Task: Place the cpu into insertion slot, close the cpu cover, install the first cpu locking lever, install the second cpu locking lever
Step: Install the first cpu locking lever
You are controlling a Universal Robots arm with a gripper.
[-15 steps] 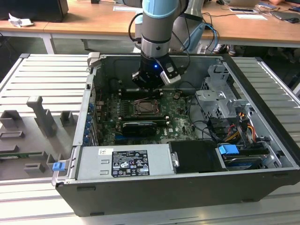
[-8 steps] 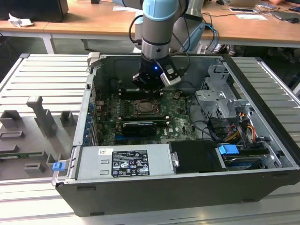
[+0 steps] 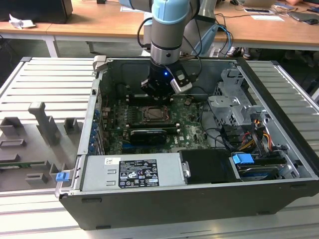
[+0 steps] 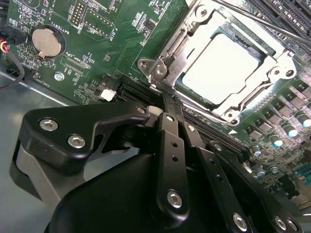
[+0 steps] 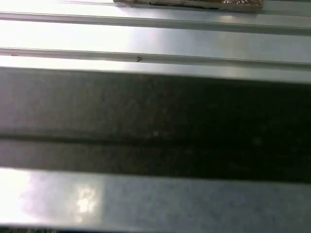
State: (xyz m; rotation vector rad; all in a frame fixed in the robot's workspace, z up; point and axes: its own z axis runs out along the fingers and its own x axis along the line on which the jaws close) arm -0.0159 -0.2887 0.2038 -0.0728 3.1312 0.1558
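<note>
Black end effector [image 4: 167,109] with fingers closed together, empty, tips near thin silver metal cpu cover [image 4: 194,41], pale silver-grey square cpu [image 4: 226,68] seated beneath, first wrist view blurred.

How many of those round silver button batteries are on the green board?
1. The coin battery sits on the motherboard in the second wrist view, away from the cpu and its cover. The pincer may hide others.

The top of the computer case [image 3: 164,199] is open. The gripper [image 4: 170,104] sits low beside the socket cover [image 4: 194,29], its fingers together. A drive cage [image 3: 232,107] and loose cables [image 3: 224,137] crowd the exterior view's right; the power supply [image 3: 132,172] blocks the near side.
</note>
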